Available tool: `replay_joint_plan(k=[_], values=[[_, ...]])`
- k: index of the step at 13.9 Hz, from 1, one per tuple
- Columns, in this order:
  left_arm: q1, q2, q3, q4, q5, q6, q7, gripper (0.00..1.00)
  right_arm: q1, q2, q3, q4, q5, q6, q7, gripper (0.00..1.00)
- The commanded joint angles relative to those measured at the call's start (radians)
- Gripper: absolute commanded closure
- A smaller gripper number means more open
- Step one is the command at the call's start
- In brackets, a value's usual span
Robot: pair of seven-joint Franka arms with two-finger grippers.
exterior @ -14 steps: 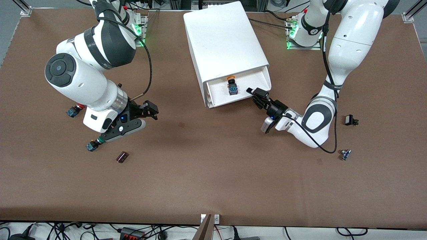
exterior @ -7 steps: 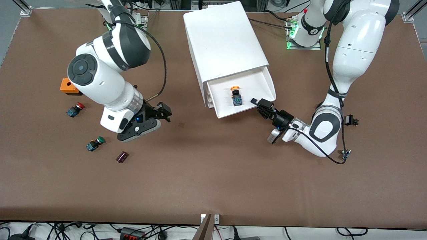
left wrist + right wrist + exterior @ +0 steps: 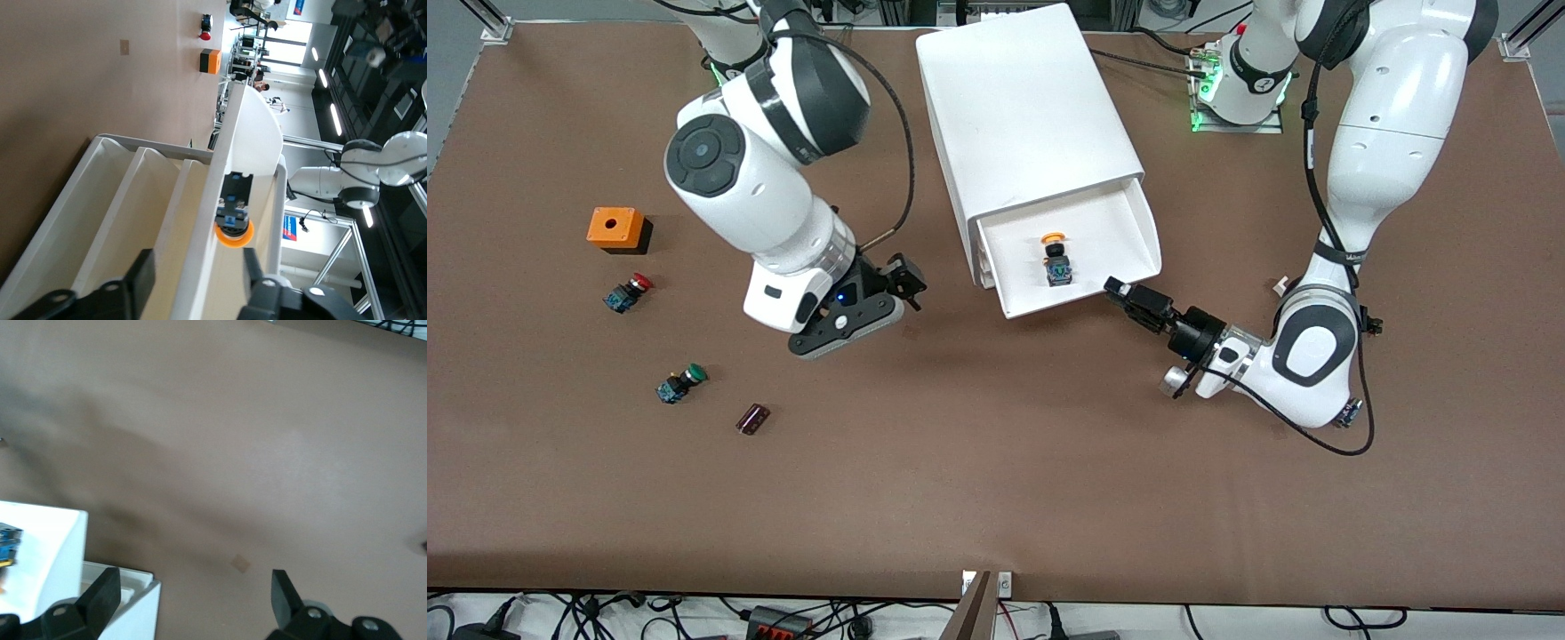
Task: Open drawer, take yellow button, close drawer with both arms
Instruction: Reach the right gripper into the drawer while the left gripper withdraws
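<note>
The button [image 3: 1055, 258], with its yellow-orange cap, lies in the open white drawer [image 3: 1138, 236] of the white cabinet [image 3: 1023, 107]. It also shows in the left wrist view [image 3: 233, 223]. My left gripper [image 3: 1122, 292] is at the drawer's front wall, at the corner toward the left arm's end of the table. In the left wrist view my left gripper [image 3: 197, 283] is open, with its fingers [image 3: 140, 280] astride that wall and a gap on each side. My right gripper [image 3: 903, 283] is open and empty over the table beside the cabinet; it also shows in its own view [image 3: 193, 600].
Toward the right arm's end of the table lie an orange box [image 3: 615, 228], a red-capped button [image 3: 628, 292], a green-capped button [image 3: 679, 383] and a small dark maroon part [image 3: 752, 418]. A small part [image 3: 1350, 413] lies by the left arm's elbow.
The drawer has slid farther out with my left gripper at its front wall. My right arm has swung toward the cabinet, uncovering the orange box and the green-capped button.
</note>
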Motion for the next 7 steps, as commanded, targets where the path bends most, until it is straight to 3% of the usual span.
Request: replay_joint_plan(k=[1,4,7], values=[[0.005,-0.051,0.001,0.011,0.009,-0.002,-0.092,0.0,0.063,0.026,-0.005,0.058,0.009,-0.003,0.095,0.0],[0.003,-0.119,0.003,0.015,0.086,0.001,-0.215,0.0,0.126,0.046,-0.009,0.074,0.0,0.032,0.175,0.0],[0.015,-0.138,0.01,0.09,0.215,0.006,-0.358,0.0,0.178,0.08,-0.012,0.101,-0.006,0.076,0.272,0.0]])
